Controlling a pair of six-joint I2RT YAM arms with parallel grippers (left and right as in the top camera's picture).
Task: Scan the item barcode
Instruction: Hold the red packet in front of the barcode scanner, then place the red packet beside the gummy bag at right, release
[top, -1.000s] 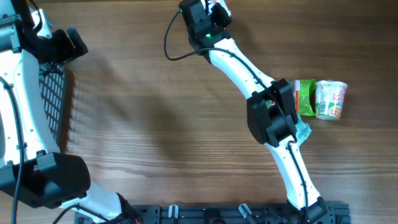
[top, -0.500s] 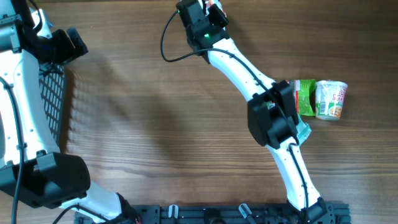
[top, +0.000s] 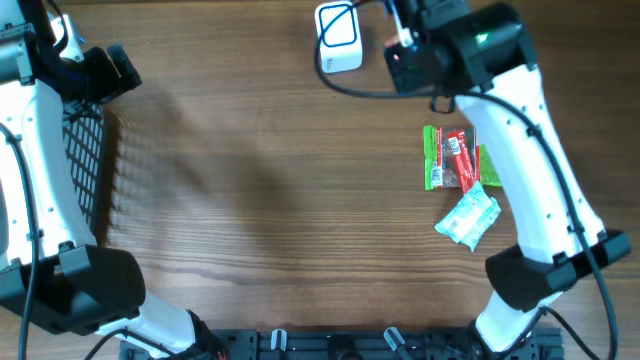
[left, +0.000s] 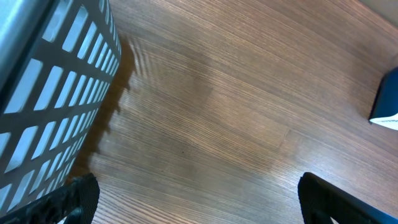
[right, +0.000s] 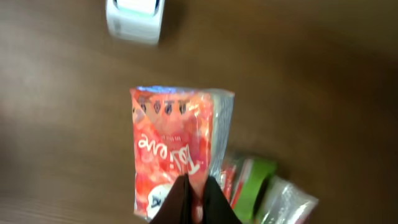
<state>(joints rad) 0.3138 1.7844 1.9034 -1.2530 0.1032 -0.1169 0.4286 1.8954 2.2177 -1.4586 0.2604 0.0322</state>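
Note:
My right gripper (right: 196, 183) is shut on the lower edge of a red and pink snack packet (right: 171, 140), which hangs above the wooden table. A white barcode scanner (right: 134, 18) sits on the table beyond the packet; from overhead the scanner (top: 338, 38) lies at the top middle, just left of my right wrist (top: 440, 50). The arm hides the held packet from overhead. Far off at the left, my left gripper (left: 199, 199) is open over bare wood, with nothing between its fingers.
Green and red packets (top: 450, 160) and a clear teal packet (top: 468, 218) lie on the right of the table. A dark mesh basket (top: 85, 170) stands at the left edge. A dark blue and white object (left: 388, 106) shows at the left wrist view's right edge.
My right arm has swung from the top middle over to the upper right, uncovering the scanner. The white cup beside the green packet no longer shows. The left arm has not moved.

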